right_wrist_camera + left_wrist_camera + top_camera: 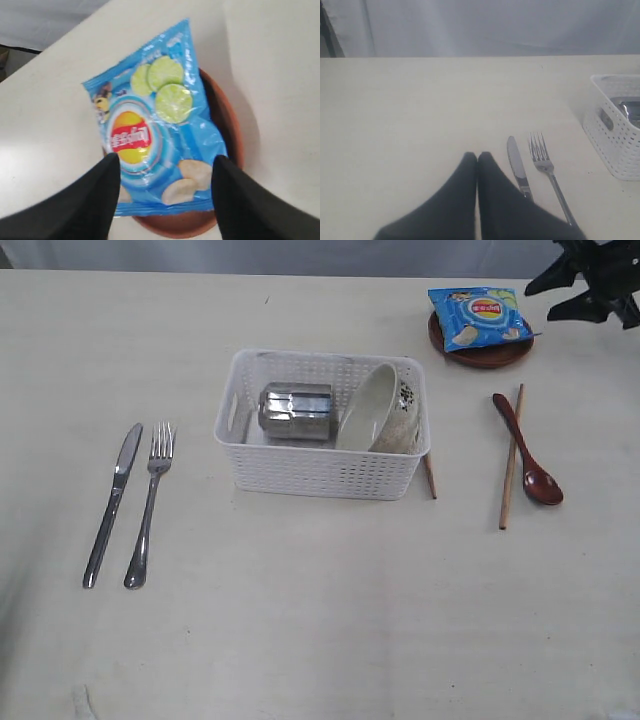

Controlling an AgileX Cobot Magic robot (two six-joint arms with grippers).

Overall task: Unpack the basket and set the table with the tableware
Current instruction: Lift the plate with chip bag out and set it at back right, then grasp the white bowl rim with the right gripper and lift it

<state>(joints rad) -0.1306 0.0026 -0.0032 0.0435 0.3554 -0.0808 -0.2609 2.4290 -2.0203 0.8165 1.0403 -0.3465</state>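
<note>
While right hand (166,161) part open, holding nothing, apart from chips bag (155,125) on plate (231,125), upper right, left hand (477,156) pressed together, empty, nr knife (518,167). Basket (320,472) mid-frame, cup (295,410), bowl (375,410) inside. Worktop (320,640) far edge close behind plate; open room lower frame.

Basket (322,472): white lattice, centre of surface (300,640), holding steel cup (295,410) on its side and tilted bowl (385,410).
Knife (112,502), fork (150,502): parallel, left of basket.
Spoon (528,452), chopstick (511,455): right of it.
Plate (480,355): brown, far right.

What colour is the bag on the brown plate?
The bag is bright blue, with lime slices and a red-yellow logo; clearest in the right wrist view.
</note>
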